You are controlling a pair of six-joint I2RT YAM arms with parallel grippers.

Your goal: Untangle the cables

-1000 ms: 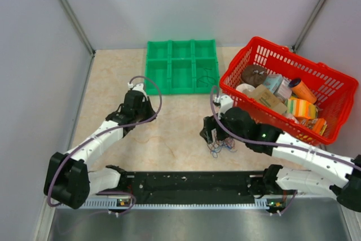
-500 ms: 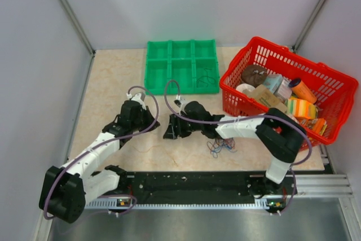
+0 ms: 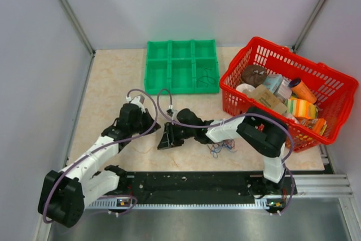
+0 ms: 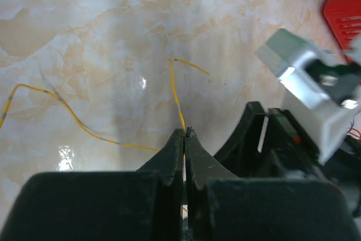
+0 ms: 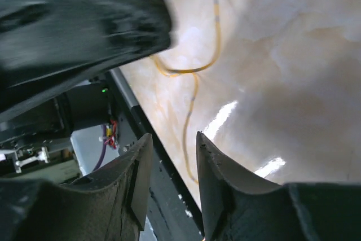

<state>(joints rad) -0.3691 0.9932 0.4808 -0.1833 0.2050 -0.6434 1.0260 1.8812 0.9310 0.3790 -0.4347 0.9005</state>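
A thin yellow cable [image 4: 176,91] runs across the marble table and into my left gripper [image 4: 184,132], which is shut on it at the very tips. My left gripper [image 3: 148,124] sits left of centre in the top view. My right gripper [image 3: 162,143] is right beside it, low over the table. In the right wrist view its jaws [image 5: 172,137] stand apart, and a stretch of the yellow cable [image 5: 190,108] lies on the table just beyond the gap, not pinched. The remaining tangle of cables [image 3: 223,146] lies under the right forearm.
A green compartment tray [image 3: 181,67] stands at the back. The red basket [image 3: 237,63] full of packaged goods is at the right. The black rail [image 3: 192,182] runs along the near edge, close under the right gripper.
My right arm has swung left from the tangle near the basket to beside my left gripper, and its jaws have narrowed. My left gripper stayed shut and shifted slightly nearer.
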